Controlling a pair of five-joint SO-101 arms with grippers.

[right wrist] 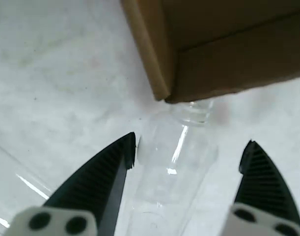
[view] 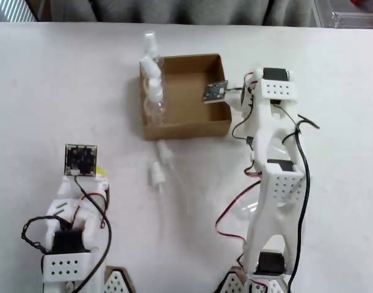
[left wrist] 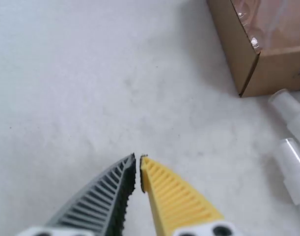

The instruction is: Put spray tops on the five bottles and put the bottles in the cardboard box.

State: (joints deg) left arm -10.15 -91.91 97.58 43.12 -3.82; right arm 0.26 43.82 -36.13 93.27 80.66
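The cardboard box (view: 192, 125) stands at the table's far middle. Capped clear bottles (view: 153, 85) lie along its left wall, also seen as bottles (left wrist: 249, 19) inside the box (left wrist: 267, 69). Two white spray tops (view: 160, 163) lie on the table just in front of the box; the spray tops (left wrist: 290, 132) are off to one side of my left gripper (left wrist: 138, 162), which is shut on nothing. My right gripper (right wrist: 191, 143) is open astride a clear topless bottle (right wrist: 174, 162) lying with its neck at the box corner (right wrist: 162, 88).
Another clear bottle (right wrist: 12, 184) lies beside the right gripper's finger. In the high view the right arm (view: 275, 183) stands folded just right of the box, and the left arm (view: 73, 244) sits at the near left. White tabletop (view: 64, 91) spreads left of the box.
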